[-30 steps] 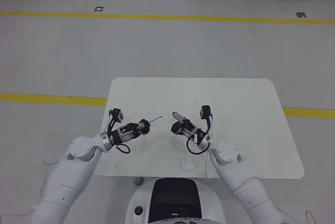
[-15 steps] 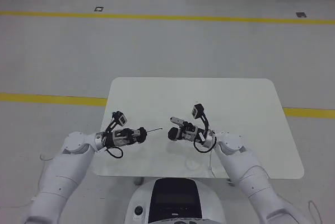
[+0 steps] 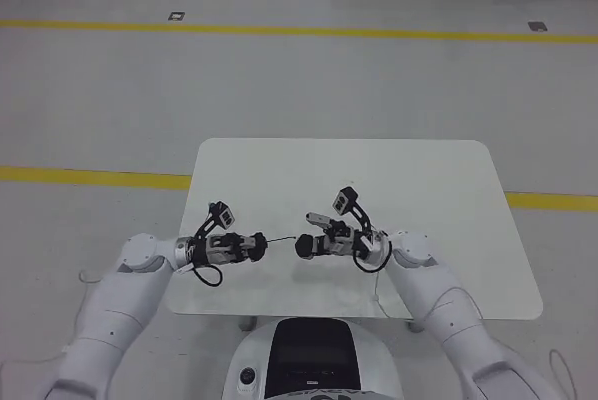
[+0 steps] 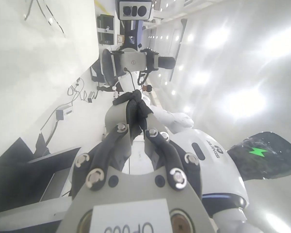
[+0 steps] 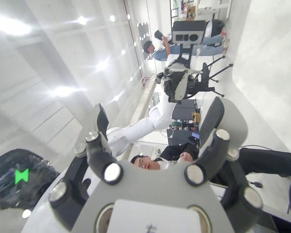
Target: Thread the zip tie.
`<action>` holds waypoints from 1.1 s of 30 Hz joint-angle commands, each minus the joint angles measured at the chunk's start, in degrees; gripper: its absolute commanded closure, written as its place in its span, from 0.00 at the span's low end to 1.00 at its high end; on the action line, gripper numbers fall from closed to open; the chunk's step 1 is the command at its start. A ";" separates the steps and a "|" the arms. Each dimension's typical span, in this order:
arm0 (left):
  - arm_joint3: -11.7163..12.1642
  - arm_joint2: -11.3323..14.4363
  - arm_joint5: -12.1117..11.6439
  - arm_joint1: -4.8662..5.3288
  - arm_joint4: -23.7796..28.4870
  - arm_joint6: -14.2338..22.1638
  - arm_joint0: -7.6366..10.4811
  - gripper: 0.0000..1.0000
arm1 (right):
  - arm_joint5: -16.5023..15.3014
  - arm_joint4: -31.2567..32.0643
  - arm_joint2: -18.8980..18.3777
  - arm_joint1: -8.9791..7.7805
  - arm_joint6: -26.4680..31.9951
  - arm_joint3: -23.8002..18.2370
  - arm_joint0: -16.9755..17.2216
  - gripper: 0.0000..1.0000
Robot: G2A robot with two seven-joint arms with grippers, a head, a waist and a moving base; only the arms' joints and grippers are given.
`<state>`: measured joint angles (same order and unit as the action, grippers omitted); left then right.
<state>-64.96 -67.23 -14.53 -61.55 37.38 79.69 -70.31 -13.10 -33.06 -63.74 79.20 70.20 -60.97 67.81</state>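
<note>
White table [image 3: 429, 190] under both arms, and I count one zip tie [image 3: 279, 240], a thin dark strip pinched in my left gripper [image 3: 257, 245] over the table's near half. Its long axis runs side to side, the free tip pointing at my right gripper [image 3: 304, 247], close to it. Of my two grippers, that one has its fingers [image 5: 213, 115] spread wide, holding nothing.

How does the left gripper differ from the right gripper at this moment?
The left gripper is shut; the right gripper is wide open. The left gripper holds the zip tie; the right gripper has nothing between its fingers. Both are above the table, facing each other.
</note>
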 commanded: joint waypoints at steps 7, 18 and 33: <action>-0.87 0.58 -0.38 0.04 -1.57 -1.75 -0.32 1.00 | 0.48 1.43 0.24 -0.01 -2.49 -0.59 0.33 0.00; -0.11 1.50 -1.91 -0.11 1.20 -1.33 0.51 1.00 | 1.89 0.85 0.66 -0.09 -5.68 -0.97 0.64 0.00; -1.94 1.37 -1.03 0.40 0.29 -3.73 -0.76 1.00 | 1.98 1.92 0.04 -0.86 -8.25 -3.01 1.94 0.00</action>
<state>-66.87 -65.75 -15.63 -61.23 37.55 75.93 -70.93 -11.10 -31.00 -63.58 78.41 61.83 -63.91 69.70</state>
